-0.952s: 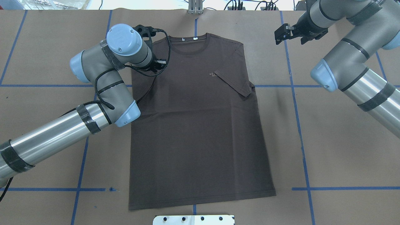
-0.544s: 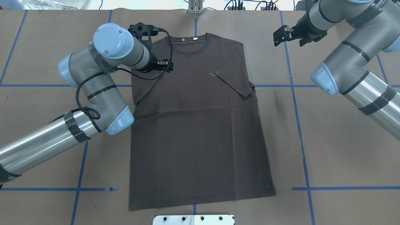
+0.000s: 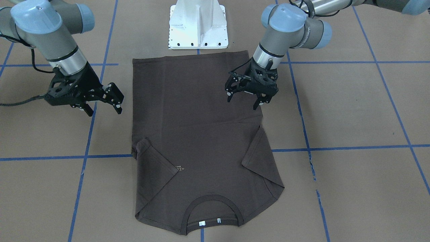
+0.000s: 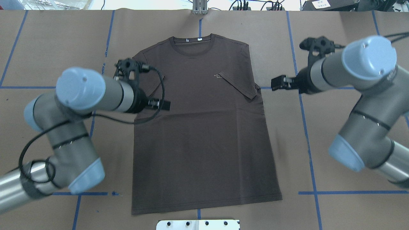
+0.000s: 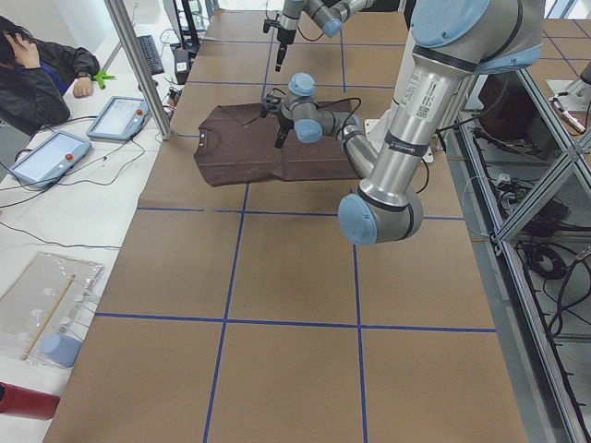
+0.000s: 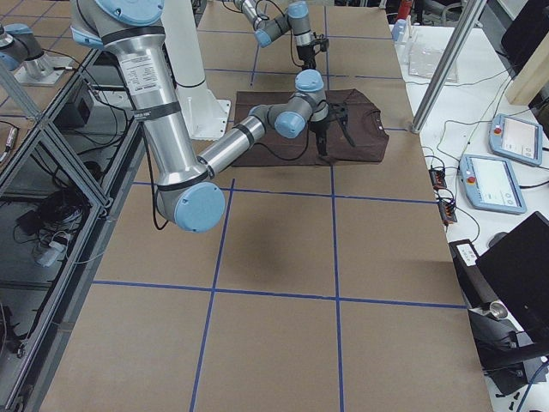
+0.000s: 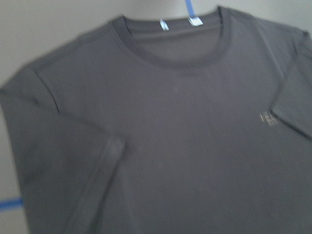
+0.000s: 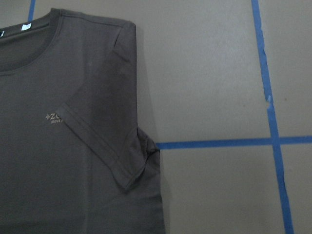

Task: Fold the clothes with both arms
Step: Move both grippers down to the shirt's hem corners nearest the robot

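Check the left claw (image 3: 242,101) first: its jaws are apart and empty, poised over the T-shirt (image 3: 198,134) near one side edge, between the hem and the folded-in sleeve. The right claw (image 3: 104,109) is likewise spread and empty, over the table (image 3: 336,111) just beside the opposite edge. You will find the T-shirt flat, front up, sleeves folded inward, collar away from the white base (image 3: 198,27).

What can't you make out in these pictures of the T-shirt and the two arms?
Chest logo: the folded sleeve covers its end in the right wrist view; it is blurred in the left wrist view.
Neck tags: print too small in every view.
Left pincer: exactly how high it is above the T-shirt is unclear; too small in the side views.
Hem: cut off in both wrist views.
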{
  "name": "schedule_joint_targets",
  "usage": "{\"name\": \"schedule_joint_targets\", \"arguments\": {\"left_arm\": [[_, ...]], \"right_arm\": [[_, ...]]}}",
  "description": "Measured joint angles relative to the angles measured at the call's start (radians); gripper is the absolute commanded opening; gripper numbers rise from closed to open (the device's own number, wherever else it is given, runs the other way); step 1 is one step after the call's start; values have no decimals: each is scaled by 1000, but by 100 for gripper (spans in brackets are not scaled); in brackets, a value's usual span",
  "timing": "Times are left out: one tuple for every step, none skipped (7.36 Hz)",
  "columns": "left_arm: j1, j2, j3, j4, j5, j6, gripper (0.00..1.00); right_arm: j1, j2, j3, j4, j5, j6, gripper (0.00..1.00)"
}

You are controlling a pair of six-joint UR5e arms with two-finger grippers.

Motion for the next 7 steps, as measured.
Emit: {"name": "schedule_joint_targets", "arguments": {"left_arm": [[73, 53, -67, 1, 62, -71, 100], [137, 98, -120, 1, 102, -146, 89], [193, 156, -175, 1, 121, -212, 71], [249, 222, -228, 1, 132, -280, 60], [315, 271, -262, 3, 157, -361, 57], [382, 298, -276, 13, 192, -430, 55], [430, 311, -279, 38, 211, -477, 54]], "right_arm": [[-64, -65, 75, 0, -40, 74, 98], [-132, -130, 145, 3, -85, 149, 96], [-223, -198, 209, 10, -159, 229, 93], [-317, -257, 257, 18, -239, 298, 94], [-387, -298, 282, 29, -297, 350, 95], [-433, -328, 292, 46, -337, 375, 96], [-456, -343, 295, 64, -355, 384, 96]]}}
